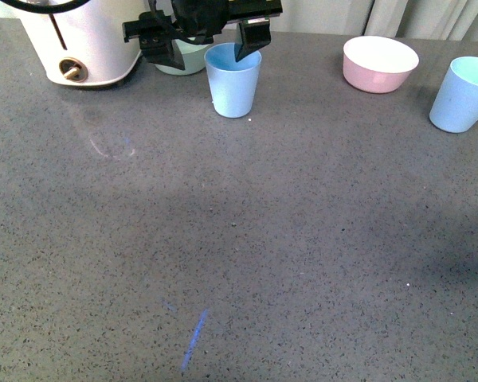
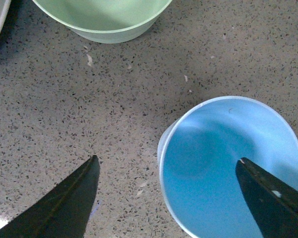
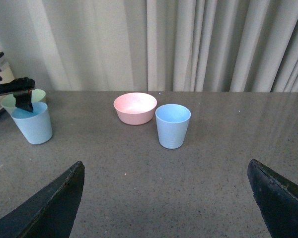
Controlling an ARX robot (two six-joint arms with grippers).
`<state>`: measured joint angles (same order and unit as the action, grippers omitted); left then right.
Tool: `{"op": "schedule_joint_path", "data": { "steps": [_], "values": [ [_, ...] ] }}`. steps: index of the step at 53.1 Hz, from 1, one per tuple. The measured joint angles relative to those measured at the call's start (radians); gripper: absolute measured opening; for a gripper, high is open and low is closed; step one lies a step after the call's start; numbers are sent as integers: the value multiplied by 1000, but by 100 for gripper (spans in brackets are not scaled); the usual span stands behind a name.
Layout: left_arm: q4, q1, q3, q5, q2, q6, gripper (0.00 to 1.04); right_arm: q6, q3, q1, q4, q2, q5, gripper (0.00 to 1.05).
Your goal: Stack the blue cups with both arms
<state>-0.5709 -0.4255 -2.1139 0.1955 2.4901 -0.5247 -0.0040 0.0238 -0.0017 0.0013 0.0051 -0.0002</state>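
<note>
While the left claw (image 1: 209, 56) is spread wide over the left cup (image 1: 233, 81), 1 finger (image 1: 249, 41) is seen dipped inside the rim. The other is placed outside the wall, on the side toward the green bowl (image 1: 183, 62). Nothing is gripped, and whether either finger touches the cup cannot be told. The same straddle is shown by the left wrist view, where the cup (image 2: 228, 163) lies under 1 finger (image 2: 273, 198).

The left cup is stood upright on the grey table (image 1: 239, 239), just in front of the green bowl and near a white appliance (image 1: 80, 40). The right cup (image 1: 464, 94) is found upright, well apart to the right, beside the pink bowl (image 1: 380, 64).

The right claw (image 3: 165, 163) is opened wide and empty above the table, with the right cup and pink bowl ahead of it.
</note>
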Motion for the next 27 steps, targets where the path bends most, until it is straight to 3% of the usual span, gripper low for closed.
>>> {"op": "schedule_joint_path", "data": {
  "steps": [27],
  "values": [
    [-52, -25, -26, -46, 18, -92, 8, 0, 0, 0, 0, 0, 0, 96]
  ]
}}
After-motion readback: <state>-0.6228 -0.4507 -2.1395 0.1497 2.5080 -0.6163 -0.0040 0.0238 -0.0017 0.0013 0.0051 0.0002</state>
